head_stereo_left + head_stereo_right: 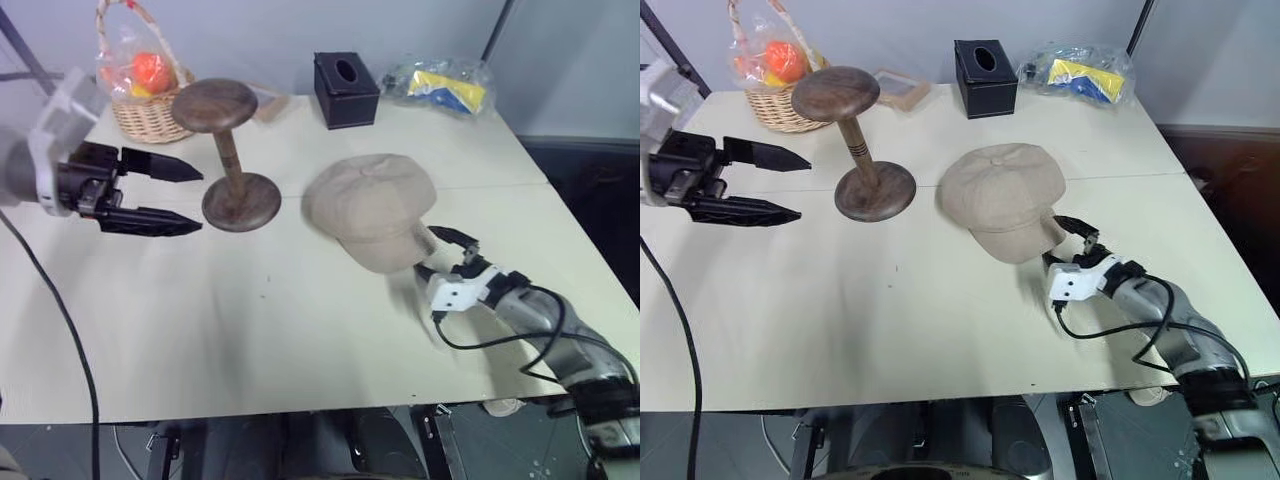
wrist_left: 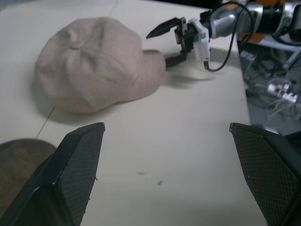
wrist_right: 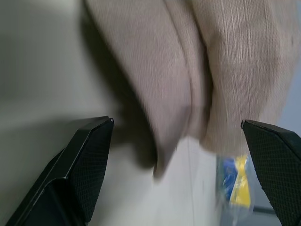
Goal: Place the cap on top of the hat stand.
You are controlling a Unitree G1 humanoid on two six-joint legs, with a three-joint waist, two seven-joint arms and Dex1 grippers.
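Two open grippers, cap not yet held

The cap (image 1: 372, 208) lies mid-desk, brim toward the right gripper (image 1: 447, 255), whose fingers stand apart just beside the brim. The left gripper (image 1: 165, 195), fingers apart, hovers beside the hat stand (image 1: 228, 150), toward the desk's left edge.

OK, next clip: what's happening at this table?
A two-armed robot is going for the cap, which lies flat on the table, nothing holding it yet. The right gripper is open at the cap's brim, not closed on it. The left gripper, also open, hovers beside the hat stand, which stands upright with its top bare. A wicker basket, a black tissue box and a plastic bag sit along the far edge.
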